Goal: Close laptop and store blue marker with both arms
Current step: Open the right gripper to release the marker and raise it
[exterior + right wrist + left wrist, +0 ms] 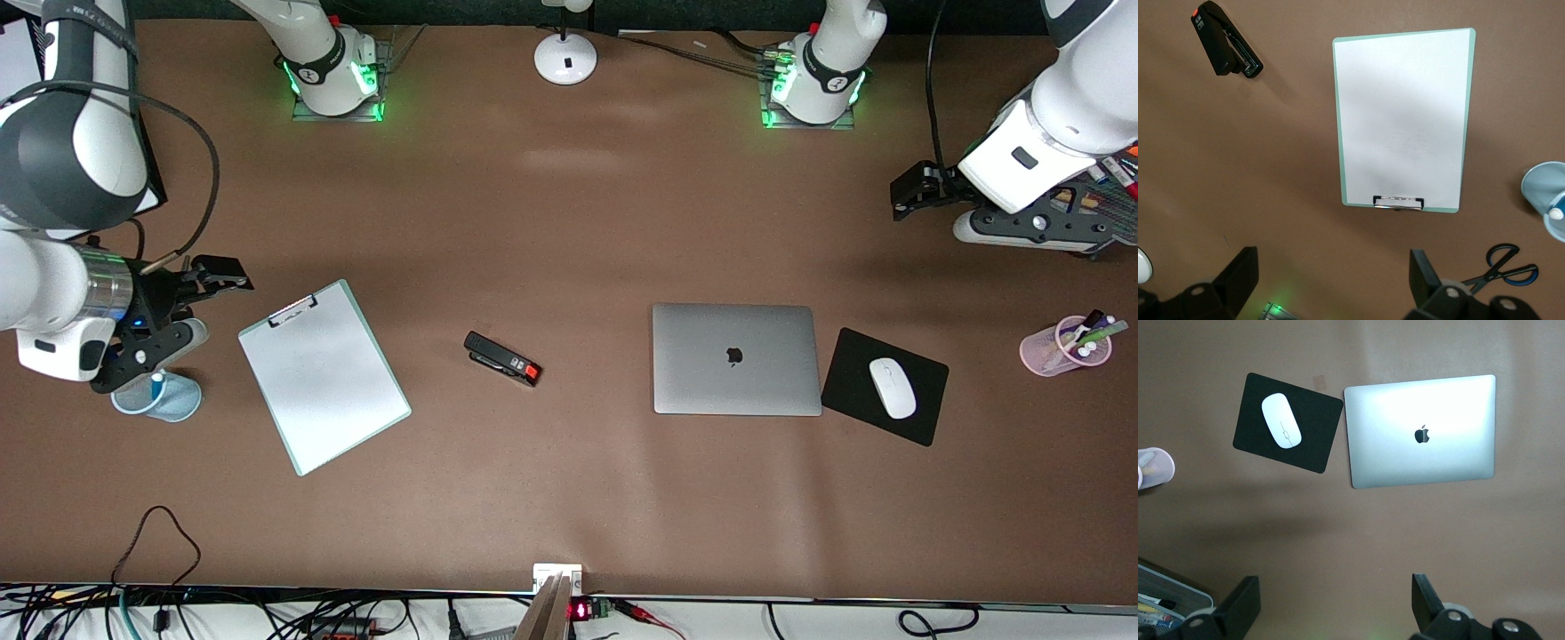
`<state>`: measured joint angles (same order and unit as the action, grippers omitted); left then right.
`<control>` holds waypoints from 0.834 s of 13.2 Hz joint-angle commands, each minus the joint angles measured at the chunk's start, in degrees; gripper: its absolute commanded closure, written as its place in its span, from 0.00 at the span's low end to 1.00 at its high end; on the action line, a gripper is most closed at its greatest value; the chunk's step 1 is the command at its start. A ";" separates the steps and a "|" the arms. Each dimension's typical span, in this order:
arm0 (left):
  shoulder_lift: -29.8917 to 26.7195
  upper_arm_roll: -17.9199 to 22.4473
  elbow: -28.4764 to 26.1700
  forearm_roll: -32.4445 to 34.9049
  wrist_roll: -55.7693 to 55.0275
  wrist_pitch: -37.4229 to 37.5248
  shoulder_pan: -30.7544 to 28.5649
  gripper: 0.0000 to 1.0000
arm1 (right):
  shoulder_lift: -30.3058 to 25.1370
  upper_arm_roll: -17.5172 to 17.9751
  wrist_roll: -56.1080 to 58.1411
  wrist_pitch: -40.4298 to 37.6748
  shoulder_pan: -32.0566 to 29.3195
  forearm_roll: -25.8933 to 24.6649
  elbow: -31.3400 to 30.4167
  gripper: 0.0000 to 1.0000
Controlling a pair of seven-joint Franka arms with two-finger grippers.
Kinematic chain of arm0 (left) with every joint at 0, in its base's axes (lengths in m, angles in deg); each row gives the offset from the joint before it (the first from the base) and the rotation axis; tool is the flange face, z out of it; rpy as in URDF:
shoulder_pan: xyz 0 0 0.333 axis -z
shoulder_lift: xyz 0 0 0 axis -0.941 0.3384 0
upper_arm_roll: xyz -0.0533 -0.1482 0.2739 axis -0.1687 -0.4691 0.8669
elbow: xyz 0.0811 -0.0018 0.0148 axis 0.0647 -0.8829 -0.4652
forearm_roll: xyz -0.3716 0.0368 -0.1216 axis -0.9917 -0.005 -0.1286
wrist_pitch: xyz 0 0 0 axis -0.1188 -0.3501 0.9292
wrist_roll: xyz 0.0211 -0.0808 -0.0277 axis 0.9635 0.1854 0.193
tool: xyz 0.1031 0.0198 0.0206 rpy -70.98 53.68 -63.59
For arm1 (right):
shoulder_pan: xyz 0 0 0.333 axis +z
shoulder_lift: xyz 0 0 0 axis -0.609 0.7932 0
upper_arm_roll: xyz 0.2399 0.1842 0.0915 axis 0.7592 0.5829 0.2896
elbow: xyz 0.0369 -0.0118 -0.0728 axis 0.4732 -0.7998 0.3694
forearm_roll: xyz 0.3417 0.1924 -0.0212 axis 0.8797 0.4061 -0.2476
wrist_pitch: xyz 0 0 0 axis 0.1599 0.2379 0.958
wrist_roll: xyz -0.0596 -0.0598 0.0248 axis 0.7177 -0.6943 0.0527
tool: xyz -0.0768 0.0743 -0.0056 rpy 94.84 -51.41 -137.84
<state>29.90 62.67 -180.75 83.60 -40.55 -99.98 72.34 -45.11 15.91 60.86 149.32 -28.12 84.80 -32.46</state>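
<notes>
The laptop (734, 359) lies closed on the table, lid up with the dark apple logo showing; it also shows in the left wrist view (1421, 430). The blue marker (157, 384) stands in a light-blue cup (174, 402) at the right arm's end of the table; its whitish end shows in the right wrist view (1557, 214). My right gripper (219, 275) is open and empty in the air beside that cup (1335, 263). My left gripper (912, 192) is open and empty over bare table at the left arm's end (1335, 587).
A black mousepad (925, 418) with a white mouse (892, 388) lies beside the laptop. A pink cup of pens (1063, 347), a pen tray (1111, 197), a clipboard (323, 375), a black stapler (502, 358), scissors (1501, 263) and a lamp base (565, 58) are also on the table.
</notes>
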 commanded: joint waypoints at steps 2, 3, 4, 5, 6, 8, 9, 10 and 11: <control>0.97 -0.17 2.23 0.91 -0.12 1.42 0.08 0.00 | -1.07 -0.51 -1.66 -1.28 0.45 -1.70 0.07 0.00; 0.97 -0.17 2.23 0.99 -0.12 1.42 -0.01 0.00 | -1.07 -0.59 -1.66 -1.28 0.10 -1.70 0.07 0.00; 0.97 -0.17 2.23 0.99 -0.04 1.42 0.08 0.00 | -1.07 -0.60 -1.66 -1.36 0.10 -1.70 0.07 0.00; 0.97 -0.17 2.23 0.91 -0.04 1.42 0.08 0.00 | -1.16 -0.60 -1.66 -1.36 -0.08 -2.05 0.07 0.00; 0.97 -0.17 2.23 0.99 -0.04 1.42 -0.01 0.00 | -1.07 -0.60 -1.66 -1.36 -0.17 -2.83 0.07 0.00; 0.97 -0.17 2.23 0.91 -0.04 1.50 -0.01 0.00 | -1.07 -0.68 -1.66 -1.19 -0.08 -3.28 0.07 0.00; 0.97 -0.17 2.23 0.91 -0.04 1.50 -0.01 0.00 | -1.07 -0.86 -1.66 -0.75 0.18 -4.33 0.16 0.00; 0.97 -0.17 2.23 0.91 -0.04 1.50 -0.01 0.00 | -1.16 -0.95 -1.75 -0.58 0.19 -5.21 0.16 0.00; 0.97 -0.17 2.23 0.91 -0.04 1.50 -0.01 0.00 | -1.16 -0.95 -1.75 -0.31 -0.08 -6.00 0.16 0.00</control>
<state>29.90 62.67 -180.74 83.60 -40.55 -99.98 72.34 -45.63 15.13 59.89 149.04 -28.22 80.54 -32.46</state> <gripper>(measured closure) 0.000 0.000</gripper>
